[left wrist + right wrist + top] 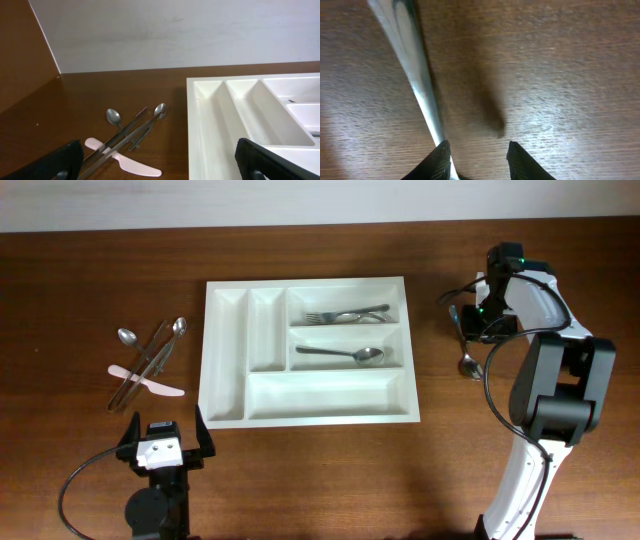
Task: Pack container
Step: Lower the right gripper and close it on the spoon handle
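Wooden table (90,270), contents listed from its left side. Item: loose cutlery heap, left of the container, made up of a small spoon (127,337), a second spoon (179,327), long metal pieces (142,363) lying crossed, and a pink knife (152,382) laid across beneath them. Item: left gripper (166,420), at the near edge just below that heap, jaws spread wide and released, holding nothing, pointed toward the heap and the container's left end. Item: container (227,355), a white tray flat on the middle of the table, well apart from the right gripper; two narrow compartments at its left, two medium ones at its right, one long one along the near side. Forks (345,315) lie in the far medium compartment, a spoon (345,354) in the medium one next to it. Item: table spoon (468,365), right of the container, bowl toward the near side. Item: right gripper (479,157), lowered over that spoon's handle (415,75), jaws partly parted; the handle lies against one finger (440,157), bare wood shows before the other, so not clamped.
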`<action>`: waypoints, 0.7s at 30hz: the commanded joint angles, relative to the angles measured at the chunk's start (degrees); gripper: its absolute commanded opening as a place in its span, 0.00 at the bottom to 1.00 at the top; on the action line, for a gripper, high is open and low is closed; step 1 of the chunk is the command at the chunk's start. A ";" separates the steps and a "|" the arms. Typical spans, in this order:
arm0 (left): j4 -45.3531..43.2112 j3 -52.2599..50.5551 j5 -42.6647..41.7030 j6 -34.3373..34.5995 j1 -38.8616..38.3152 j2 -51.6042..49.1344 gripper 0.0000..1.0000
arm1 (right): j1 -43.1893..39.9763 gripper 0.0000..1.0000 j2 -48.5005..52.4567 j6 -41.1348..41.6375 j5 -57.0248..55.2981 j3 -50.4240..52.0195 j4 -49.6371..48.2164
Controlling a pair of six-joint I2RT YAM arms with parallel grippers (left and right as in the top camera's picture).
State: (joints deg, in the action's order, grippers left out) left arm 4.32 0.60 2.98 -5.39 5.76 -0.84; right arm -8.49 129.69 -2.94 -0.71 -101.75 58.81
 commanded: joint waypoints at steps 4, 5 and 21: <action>0.28 -0.11 -0.63 -0.55 0.31 0.50 0.99 | 0.26 0.37 -0.63 -0.31 2.69 0.52 -0.42; 0.28 -0.11 -0.63 -0.55 0.31 0.50 0.99 | 0.26 0.37 -0.63 -0.52 2.71 0.52 -0.37; 0.28 -0.11 -0.63 -0.55 0.31 0.50 0.99 | 0.26 0.33 0.98 -1.53 4.46 5.14 -0.59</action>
State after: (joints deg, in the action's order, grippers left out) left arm 4.32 0.60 2.98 -5.39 5.76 -0.84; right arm -8.45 129.60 -4.62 2.46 -99.13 58.19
